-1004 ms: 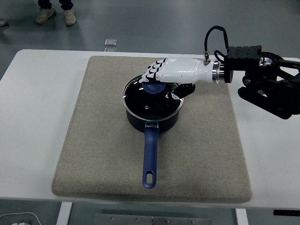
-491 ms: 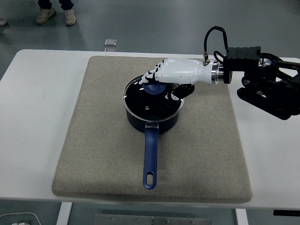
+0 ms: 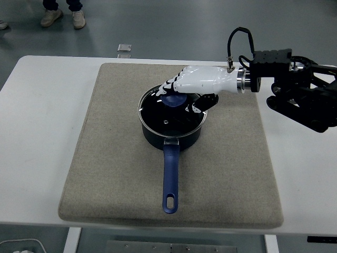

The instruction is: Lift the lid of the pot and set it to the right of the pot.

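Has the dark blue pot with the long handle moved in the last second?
Barely, if at all: the dark blue pot sits at the same spot on the grey mat, under the white right hand.

A dark blue pot [image 3: 171, 132] sits mid-table, handle pointing near; its glass lid [image 3: 167, 113], blue-knobbed, rests on top.

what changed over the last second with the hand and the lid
Very little. The right robot hand has crept slightly toward the table's far side while staying over the lid's blue knob. The lid still sits on the pot, not lifted. The pot, its blue handle and the grey mat have not moved. Whether the fingers have closed on the knob cannot be told.
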`<action>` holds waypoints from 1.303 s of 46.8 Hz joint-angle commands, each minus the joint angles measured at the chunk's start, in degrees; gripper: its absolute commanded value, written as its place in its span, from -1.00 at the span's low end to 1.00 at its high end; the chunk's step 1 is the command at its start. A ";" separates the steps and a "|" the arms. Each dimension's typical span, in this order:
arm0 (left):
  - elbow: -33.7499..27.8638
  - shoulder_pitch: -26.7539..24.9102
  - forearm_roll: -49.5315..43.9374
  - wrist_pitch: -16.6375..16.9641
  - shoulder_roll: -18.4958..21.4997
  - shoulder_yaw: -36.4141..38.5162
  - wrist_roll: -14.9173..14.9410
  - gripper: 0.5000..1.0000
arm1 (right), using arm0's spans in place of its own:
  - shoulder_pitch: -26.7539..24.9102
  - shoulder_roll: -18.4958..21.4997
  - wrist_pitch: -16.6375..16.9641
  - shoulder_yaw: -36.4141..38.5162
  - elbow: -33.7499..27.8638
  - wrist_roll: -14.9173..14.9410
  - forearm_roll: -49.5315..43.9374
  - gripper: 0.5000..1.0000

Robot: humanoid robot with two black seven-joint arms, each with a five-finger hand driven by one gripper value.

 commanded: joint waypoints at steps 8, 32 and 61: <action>0.00 0.00 0.00 0.00 0.00 0.03 0.00 1.00 | 0.62 0.07 0.27 -0.03 -0.02 0.00 0.08 -1.00; 0.00 0.00 0.00 0.00 0.00 0.03 0.00 1.00 | 1.94 0.07 0.27 0.76 -0.02 0.00 0.43 -1.00; 0.00 0.00 0.00 0.00 0.00 0.03 0.00 1.00 | 3.17 -0.02 0.27 0.67 -0.81 0.00 2.02 -1.00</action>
